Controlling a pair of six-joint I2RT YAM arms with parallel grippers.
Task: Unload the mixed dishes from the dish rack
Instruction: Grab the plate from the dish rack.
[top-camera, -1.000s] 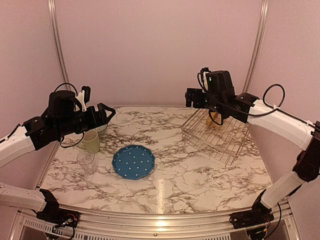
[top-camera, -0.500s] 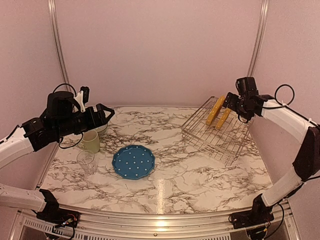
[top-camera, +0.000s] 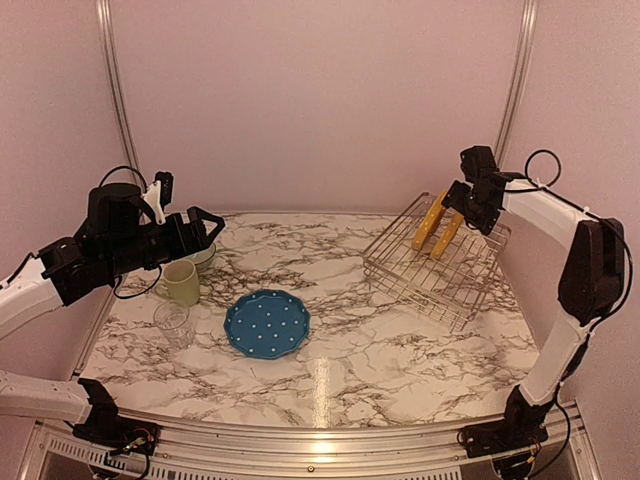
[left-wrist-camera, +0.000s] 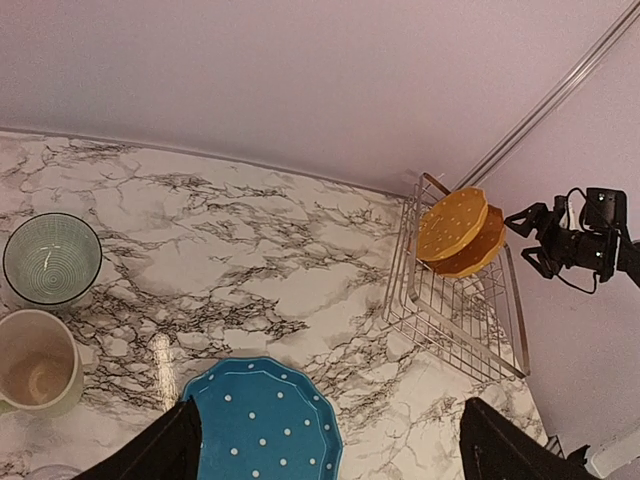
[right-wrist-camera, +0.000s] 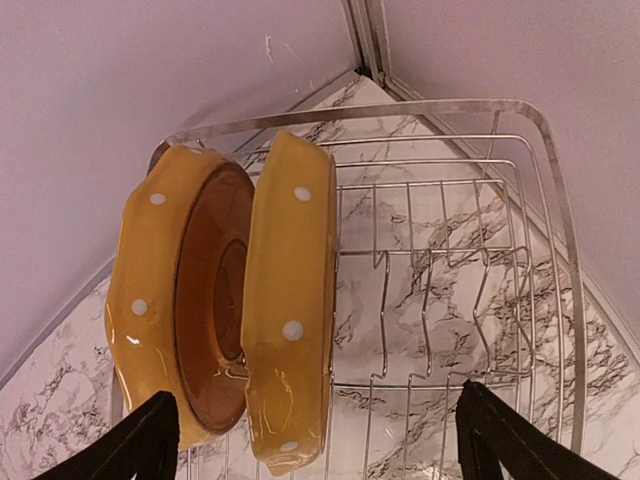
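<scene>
Two yellow-orange dotted plates stood on edge, side by side, at the far end of the silver wire dish rack, on the right of the marble table. The right gripper hung just beside them, jaws released, grasping nothing. The blue dotted plate lay flat mid-table, near the clear glass and pale green mug. The left gripper hovered, spread wide and empty, over what seemed a small pale bowl, partly hidden.

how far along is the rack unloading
Done: blue dotted plate, pale green mug, clear glass, small pale bowl sit on the marble table. In hand: nothing; left gripper and right gripper are open. Left: two yellow-orange dotted plates standing in the silver wire rack.
</scene>
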